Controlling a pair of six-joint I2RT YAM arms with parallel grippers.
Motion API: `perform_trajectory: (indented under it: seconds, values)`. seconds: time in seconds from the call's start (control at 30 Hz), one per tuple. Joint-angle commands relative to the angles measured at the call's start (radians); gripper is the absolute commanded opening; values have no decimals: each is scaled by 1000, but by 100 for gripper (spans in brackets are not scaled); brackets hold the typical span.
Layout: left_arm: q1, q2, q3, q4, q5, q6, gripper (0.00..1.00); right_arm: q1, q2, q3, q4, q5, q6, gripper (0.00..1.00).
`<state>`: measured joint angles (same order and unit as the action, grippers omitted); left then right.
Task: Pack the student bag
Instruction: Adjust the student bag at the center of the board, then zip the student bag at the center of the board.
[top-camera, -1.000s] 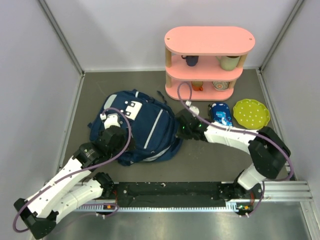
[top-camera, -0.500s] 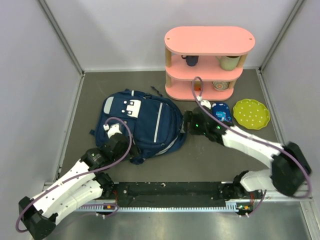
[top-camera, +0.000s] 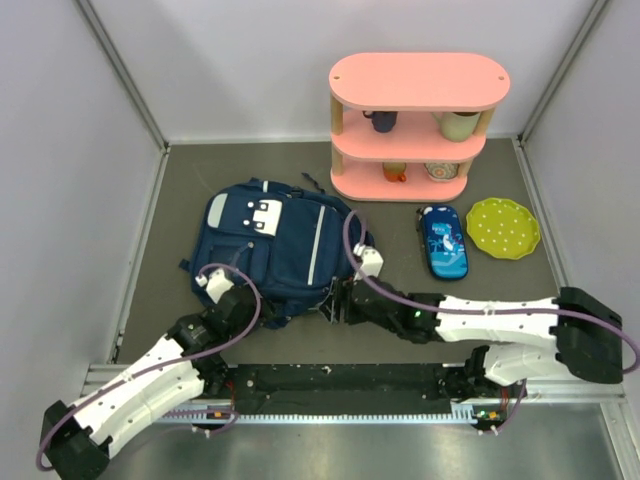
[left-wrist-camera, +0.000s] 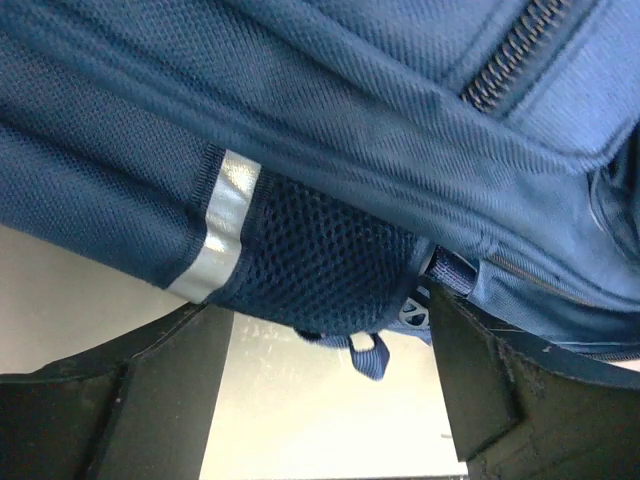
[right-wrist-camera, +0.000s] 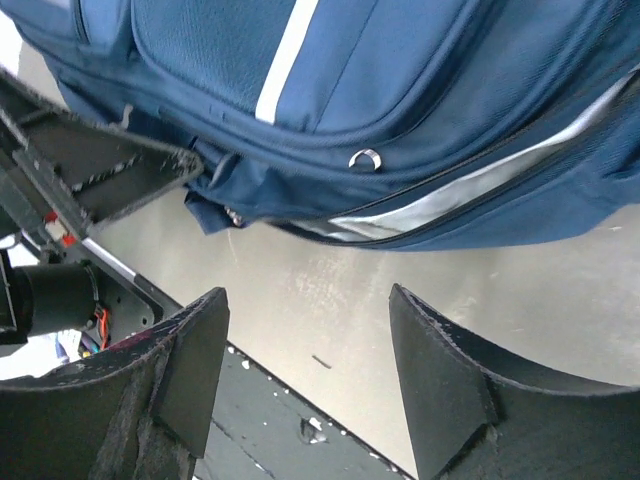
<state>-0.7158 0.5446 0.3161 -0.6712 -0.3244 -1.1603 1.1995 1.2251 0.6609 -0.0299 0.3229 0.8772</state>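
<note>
The student bag (top-camera: 285, 245) lies flat on the table, navy with white patches and a thin white stripe. My left gripper (top-camera: 243, 300) is at its near left corner. In the left wrist view that gripper (left-wrist-camera: 325, 345) is open, and the bag's mesh side (left-wrist-camera: 320, 265) and a small strap loop (left-wrist-camera: 368, 355) hang between its fingers, untouched. My right gripper (top-camera: 330, 305) is at the bag's near edge, pointing left. It (right-wrist-camera: 308, 300) is open over bare table, just below the bag's zip edge (right-wrist-camera: 450, 210), and holds nothing.
A blue pencil case (top-camera: 443, 242) and a yellow-green dotted plate (top-camera: 503, 227) lie right of the bag. A pink shelf (top-camera: 420, 80) with cups stands at the back. The arms' base rail (top-camera: 340, 385) runs along the near edge. Grey walls close in both sides.
My right gripper swung from beside the shelf and pencil case down to the bag's near edge and opened. My left gripper drew back toward the near edge. The bag turned slightly in place.
</note>
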Motion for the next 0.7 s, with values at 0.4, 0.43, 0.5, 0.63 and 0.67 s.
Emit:
perform_trajectory:
  seconds: [0.4,0.43,0.5,0.63,0.67]
  values:
    - [-2,-11,-149,232,-142,-64,43,247,439,109,475,312,36,43]
    - [-1,-27,-155,231,-139,-64,43,245,456,120,490,303,28,43]
    - [-2,-49,-169,228,-130,-61,41,238,506,170,469,259,43,44]
    - [-1,-123,-172,193,-123,-47,39,238,557,186,516,215,66,45]
    - [-1,-135,-172,180,-127,-45,39,238,566,198,509,217,72,45]
